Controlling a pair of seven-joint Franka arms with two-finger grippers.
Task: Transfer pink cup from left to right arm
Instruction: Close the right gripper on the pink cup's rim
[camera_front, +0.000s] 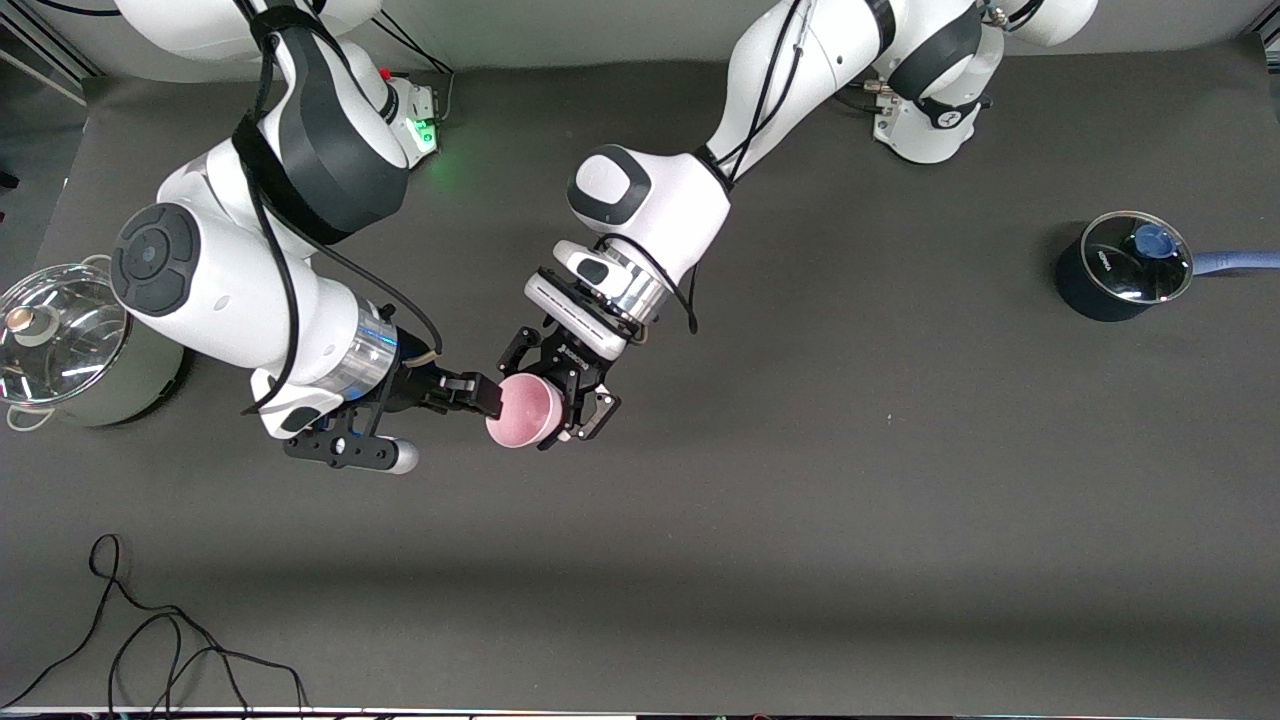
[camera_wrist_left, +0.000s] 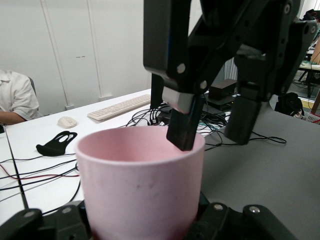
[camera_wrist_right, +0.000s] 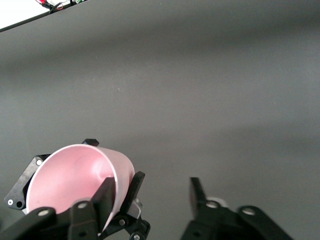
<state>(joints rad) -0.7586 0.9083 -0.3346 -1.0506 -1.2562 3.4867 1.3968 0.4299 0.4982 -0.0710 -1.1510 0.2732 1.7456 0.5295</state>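
- Pink cup (camera_front: 524, 411) is seen held up in the air over the middle of the dark worktop (camera_front: 800, 500), between the two grippers, tilted so that its open mouth is turned toward the right gripper.
- Left gripper (camera_front: 570, 400) is clamped on the cup's lower body; in the left wrist view the cup (camera_wrist_left: 142, 185) is seated between black fingers (camera_wrist_left: 50, 225) at its base.
- Right gripper (camera_front: 490, 398) is brought up to the cup's rim from the right arm's end of the worktop. Its jaws stand apart and are not pressed together on anything.
- In the left wrist view one finger (camera_wrist_left: 184, 120) of the right gripper is seen dipping just inside the rim, while the other finger stands outside the cup's wall, apart from it.
- In the right wrist view the cup (camera_wrist_right: 75, 180) lies at one finger (camera_wrist_right: 107, 197), the wall passing between the two fingers; a clear gap is left to the second one.
- A steel pot (camera_front: 75, 350) with a glass lid is set on the worktop beside the right arm, well apart from both grippers.
- A dark blue pot (camera_front: 1120, 270) with a lid and a blue handle is placed toward the left arm's end, well apart from the left gripper.
- A black cable (camera_front: 160, 640) is looped on the worktop, nearer to the front camera than the right gripper's spot.
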